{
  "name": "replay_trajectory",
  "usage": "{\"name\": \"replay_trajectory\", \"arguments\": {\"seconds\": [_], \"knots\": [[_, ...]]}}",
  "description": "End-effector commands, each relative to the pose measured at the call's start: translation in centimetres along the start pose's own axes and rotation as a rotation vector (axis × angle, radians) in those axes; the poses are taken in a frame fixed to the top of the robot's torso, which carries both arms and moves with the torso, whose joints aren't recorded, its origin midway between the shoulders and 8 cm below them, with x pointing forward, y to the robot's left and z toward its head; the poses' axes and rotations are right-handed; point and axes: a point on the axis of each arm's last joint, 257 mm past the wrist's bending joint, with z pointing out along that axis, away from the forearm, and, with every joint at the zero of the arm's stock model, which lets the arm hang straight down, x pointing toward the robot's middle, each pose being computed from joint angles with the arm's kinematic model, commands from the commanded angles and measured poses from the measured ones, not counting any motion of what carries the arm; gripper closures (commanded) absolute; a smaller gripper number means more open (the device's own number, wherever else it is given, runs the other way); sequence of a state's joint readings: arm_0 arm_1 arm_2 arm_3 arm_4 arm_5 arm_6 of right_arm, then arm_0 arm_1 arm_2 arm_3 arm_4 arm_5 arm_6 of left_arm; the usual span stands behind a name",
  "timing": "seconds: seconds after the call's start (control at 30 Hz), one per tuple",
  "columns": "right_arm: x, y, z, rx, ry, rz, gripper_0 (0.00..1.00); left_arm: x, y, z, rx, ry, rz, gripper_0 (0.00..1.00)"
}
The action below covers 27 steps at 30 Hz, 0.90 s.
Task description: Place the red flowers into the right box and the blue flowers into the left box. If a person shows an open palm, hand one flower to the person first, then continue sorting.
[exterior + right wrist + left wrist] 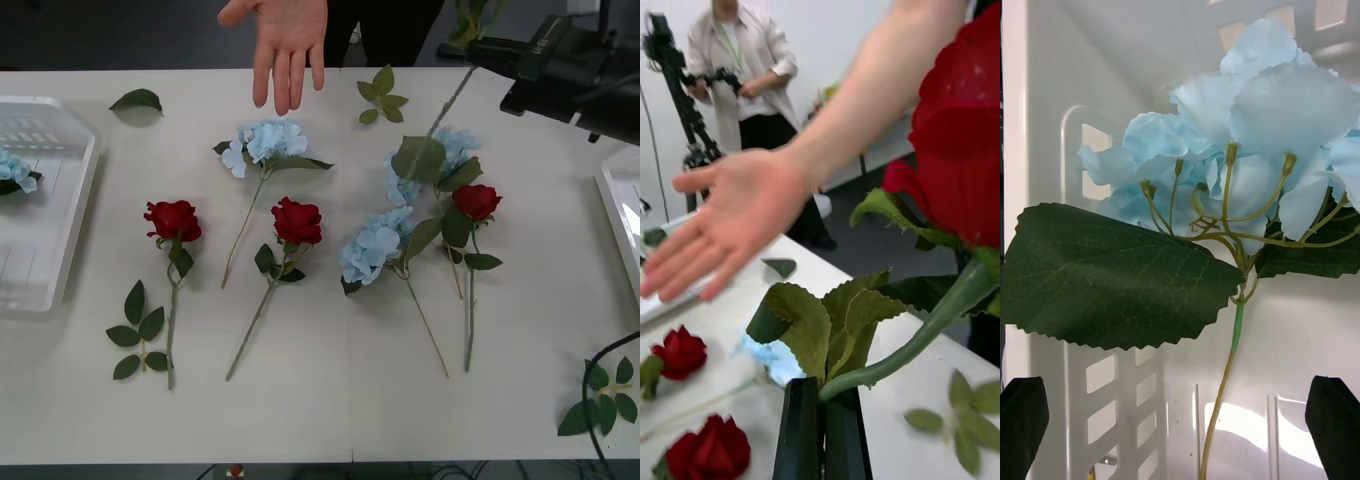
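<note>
The right claw (822, 420) pinched a red rose's stem (902, 352); an open hand (730, 217) hovered beyond it over the desk (330, 400). The left claw (1180, 427), spread, faced a blue flower (1247, 142).

An open-palmed hand (285, 45) reaches over the desk (330, 400) from twelve o'clock. Three red flowers (297, 221) and several blue flowers (268, 141) lie at centre; the left box (70, 215) at nine o'clock holds one blue bloom; right box (615, 205) at three.
</note>
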<state>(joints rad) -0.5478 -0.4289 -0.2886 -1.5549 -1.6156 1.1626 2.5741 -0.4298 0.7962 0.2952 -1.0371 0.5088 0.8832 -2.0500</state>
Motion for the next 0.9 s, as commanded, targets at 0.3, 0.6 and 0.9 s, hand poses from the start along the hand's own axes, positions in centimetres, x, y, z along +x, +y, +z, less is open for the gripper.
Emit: {"name": "replay_trajectory", "arguments": {"seconds": [0.3, 0.6, 0.9], "knots": [[-10.2, 3.8, 6.1, -0.011, -0.280, -0.153, 1.00, -1.9, 1.4, -0.7, -0.024, -0.040, 0.020, 0.00], [-12.1, 4.2, 6.6, 0.009, -0.312, -0.184, 1.00, -1.8, 1.4, -0.7, -0.025, -0.041, 0.019, 0.00], [-12.4, 4.8, 6.8, -0.001, -0.319, -0.190, 1.00, -1.7, 1.4, -0.7, -0.026, -0.040, 0.019, 0.00]]}}
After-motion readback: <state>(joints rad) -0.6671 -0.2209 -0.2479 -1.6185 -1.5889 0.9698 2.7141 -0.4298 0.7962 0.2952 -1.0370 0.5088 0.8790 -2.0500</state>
